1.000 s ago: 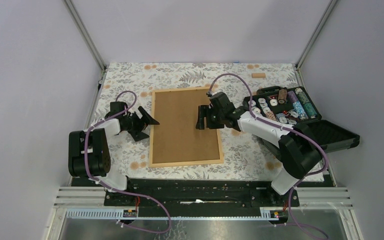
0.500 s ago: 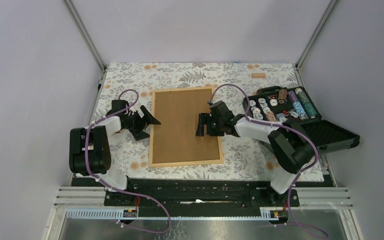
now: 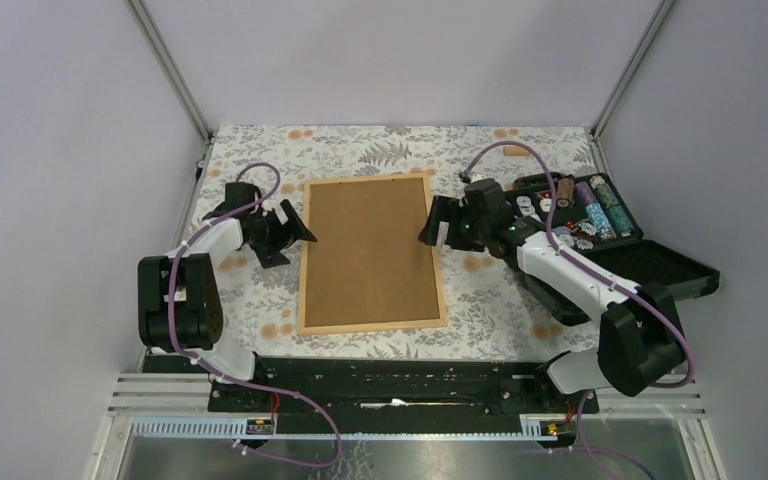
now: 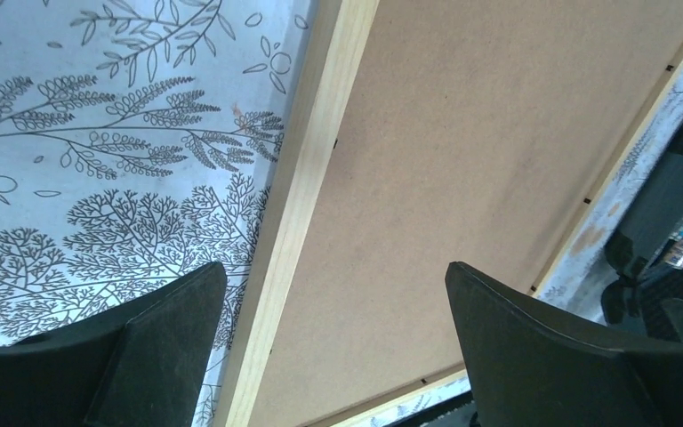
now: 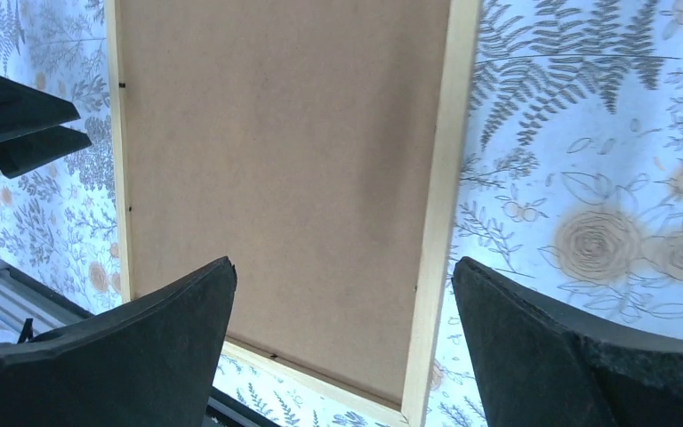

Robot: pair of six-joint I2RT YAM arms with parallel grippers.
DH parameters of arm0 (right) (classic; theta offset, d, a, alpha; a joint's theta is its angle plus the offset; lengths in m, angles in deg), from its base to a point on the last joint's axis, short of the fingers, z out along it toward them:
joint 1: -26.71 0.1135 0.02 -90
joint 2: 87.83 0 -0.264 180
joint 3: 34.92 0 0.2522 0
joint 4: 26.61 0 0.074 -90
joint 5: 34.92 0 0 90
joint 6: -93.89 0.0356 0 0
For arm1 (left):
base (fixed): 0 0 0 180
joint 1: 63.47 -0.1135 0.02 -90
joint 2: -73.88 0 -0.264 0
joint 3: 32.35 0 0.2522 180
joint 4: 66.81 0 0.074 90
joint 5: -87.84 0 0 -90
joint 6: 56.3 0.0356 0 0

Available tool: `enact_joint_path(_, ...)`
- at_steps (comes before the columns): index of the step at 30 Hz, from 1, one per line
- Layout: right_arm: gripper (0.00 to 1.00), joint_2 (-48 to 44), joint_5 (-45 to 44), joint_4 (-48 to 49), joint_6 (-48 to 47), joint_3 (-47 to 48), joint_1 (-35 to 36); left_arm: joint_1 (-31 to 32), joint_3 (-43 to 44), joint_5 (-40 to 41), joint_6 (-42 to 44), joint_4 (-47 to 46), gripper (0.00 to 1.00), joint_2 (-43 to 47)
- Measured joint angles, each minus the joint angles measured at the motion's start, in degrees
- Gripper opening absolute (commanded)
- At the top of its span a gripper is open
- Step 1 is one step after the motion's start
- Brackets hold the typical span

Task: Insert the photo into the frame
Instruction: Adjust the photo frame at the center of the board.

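Between the two pincers, 1 thin light-wood frame (image 3: 370, 324) lies flat, face down, with its brown backing board (image 3: 370, 250) up, on a leaf-print cloth (image 3: 260, 300). The L gripper (image 3: 293, 245), arm bent low, points at the frame's left edge, jaws spread wide and empty. The R gripper (image 3: 437, 238), arm reaching fwd, hovers at the right edge, likewise released. To its right: 1 open black case (image 3: 660, 270).
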Motion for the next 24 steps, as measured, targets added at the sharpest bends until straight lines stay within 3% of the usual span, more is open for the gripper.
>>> enact_joint_path(3, 0.91, -1.44, 1.11, -1.38, -0.39, -0.22, -2.05, 1.07, 1.64, 2.84, 0.9, 1.42, 0.95, 0.13)
enact_joint_path(9, 0.47, -0.83, 4.46, -3.54, -1.57, -2.25, -2.69, 1.77, 3.13, 7.06, 2.54, 2.86, 0.88, 0.09)
enact_joint_path(15, 0.45, 5.53, 7.87, -4.15, -3.26, -2.29, -4.57, 3.06, 3.13, 7.89, 3.74, 2.99, 0.84, -1.75)
enact_joint_path(16, 0.43, 6.67, 8.41, -4.28, -3.63, -2.29, -4.76, 3.21, 3.1, 7.87, 3.89, 2.97, 0.83, -2.19)
enact_joint_path(19, 0.24, 9.46, 9.73, -5.38, -4.85, -2.29, -5.01, 3.67, 2.95, 7.82, 4.11, 2.95, 0.83, -3.23)
enact_joint_path(24, 0.22, 11.04, 11.21, -6.58, -5.77, -2.43, -5.07, 3.69, 2.51, 7.52, 4.09, 2.43, 0.83, -3.48)
